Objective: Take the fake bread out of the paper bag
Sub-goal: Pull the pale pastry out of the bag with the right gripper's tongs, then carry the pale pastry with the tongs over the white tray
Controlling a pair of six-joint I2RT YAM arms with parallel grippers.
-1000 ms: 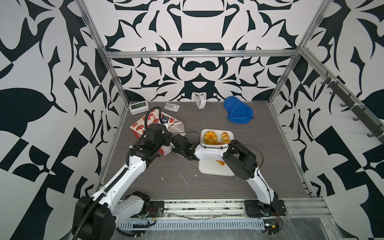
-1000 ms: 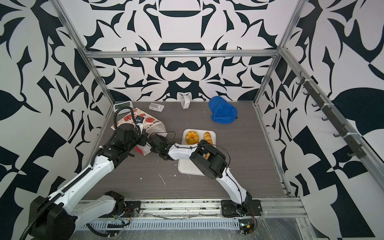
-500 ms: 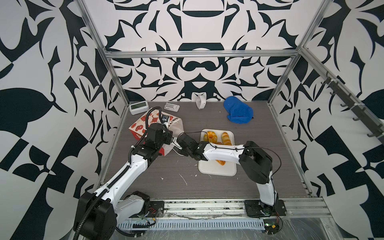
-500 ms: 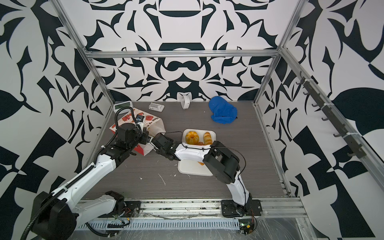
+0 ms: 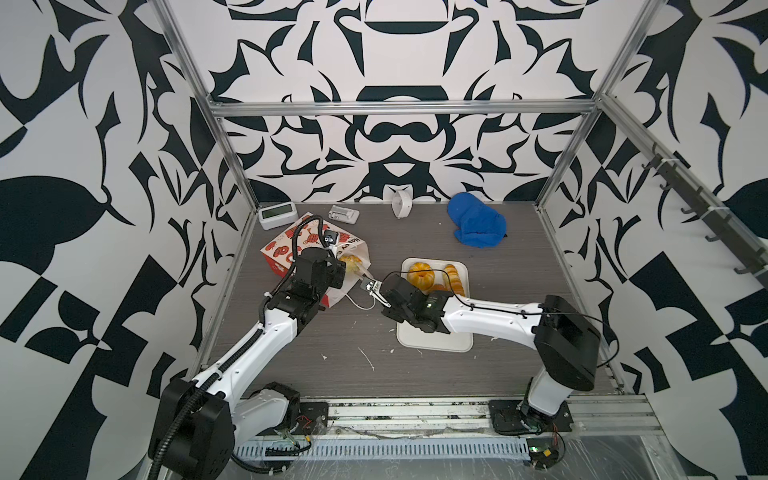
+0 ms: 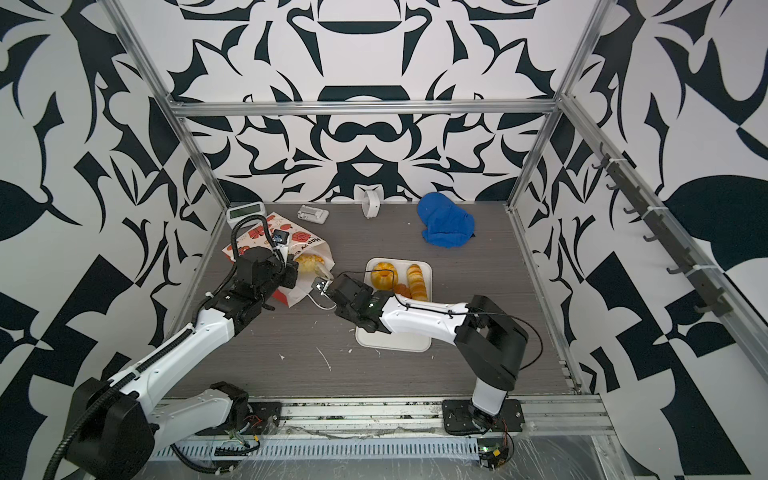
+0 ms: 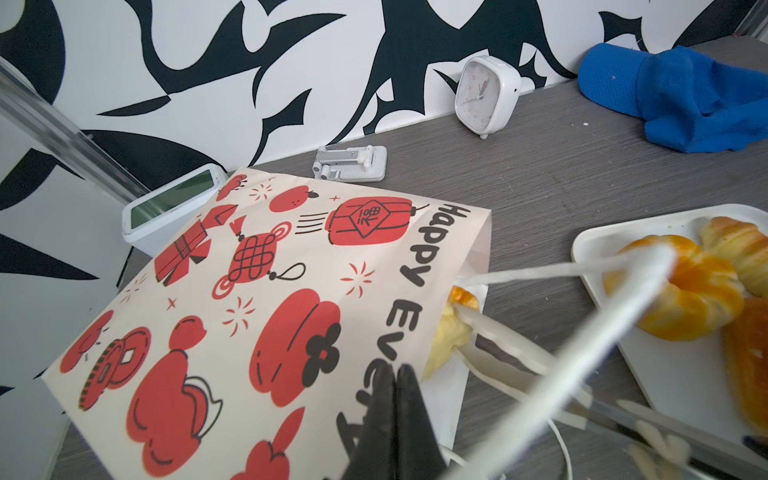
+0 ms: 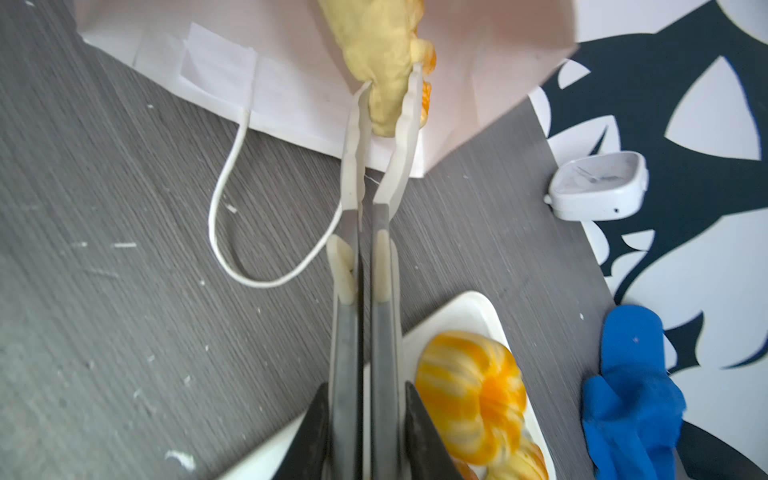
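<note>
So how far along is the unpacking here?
Done: three pastries lie on the white tray. In hand: the left tool pinches the paper bag while tongs in the right tool grip a yellow pastry at its mouth. Left: landing it on the tray; whether more remains inside is hidden.

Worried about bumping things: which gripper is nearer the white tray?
Right. The right gripper, shut on tongs, is at the edge of the white tray nearest the paper bag. The left gripper, shut on the bag's upper lip, sits farther off, at the bag's mouth.

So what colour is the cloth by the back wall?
The cloth is bright blue, clearest in the left wrist view.
</note>
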